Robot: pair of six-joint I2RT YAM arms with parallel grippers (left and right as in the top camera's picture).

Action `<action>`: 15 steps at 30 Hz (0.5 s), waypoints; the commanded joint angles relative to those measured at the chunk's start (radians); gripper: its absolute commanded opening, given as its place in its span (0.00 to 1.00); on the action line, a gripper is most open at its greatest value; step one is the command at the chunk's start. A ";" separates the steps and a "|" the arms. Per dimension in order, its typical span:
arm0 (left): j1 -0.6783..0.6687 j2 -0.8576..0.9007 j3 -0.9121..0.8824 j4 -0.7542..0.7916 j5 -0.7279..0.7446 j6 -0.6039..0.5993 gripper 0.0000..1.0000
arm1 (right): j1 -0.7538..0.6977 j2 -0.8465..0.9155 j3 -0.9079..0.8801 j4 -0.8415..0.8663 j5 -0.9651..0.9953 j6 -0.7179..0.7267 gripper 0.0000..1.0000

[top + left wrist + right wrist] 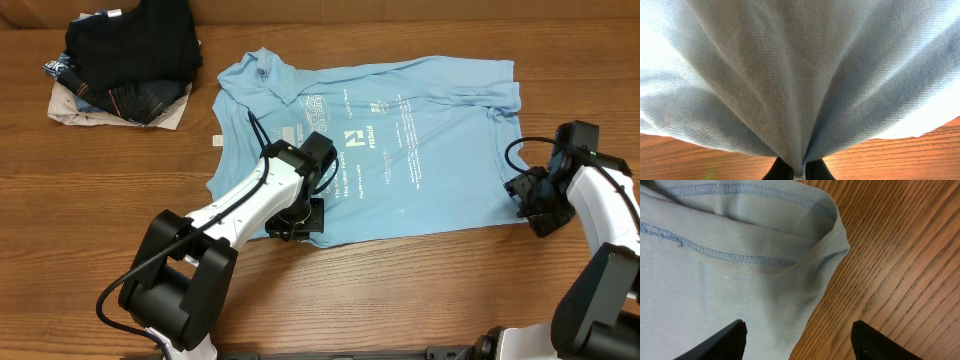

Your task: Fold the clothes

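The clothes are one light sky-blue T-shirt [420,150] spread flat on the wooden table, white print facing up. My left gripper [300,218] sits at the shirt's near-left hem, shut on a pinch of the fabric. In the left wrist view the gathered cloth [800,75] fans out from the shut gripper [801,172]. My right gripper [522,195] is at the shirt's near-right corner. In the right wrist view it [799,329] stands open, one fingertip [732,332] over the stitched hem cloth [715,280], the other over bare wood.
A pile of black and dark folded garments [125,55] lies on a pale cloth at the far left. A small white tag [214,141] rests on the table beside the shirt's left edge. Bare wood [420,290] runs along the near side.
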 commanded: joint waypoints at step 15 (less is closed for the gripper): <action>0.003 -0.023 0.002 0.020 0.007 0.008 0.06 | -0.001 0.098 -0.011 0.128 0.083 -0.165 0.51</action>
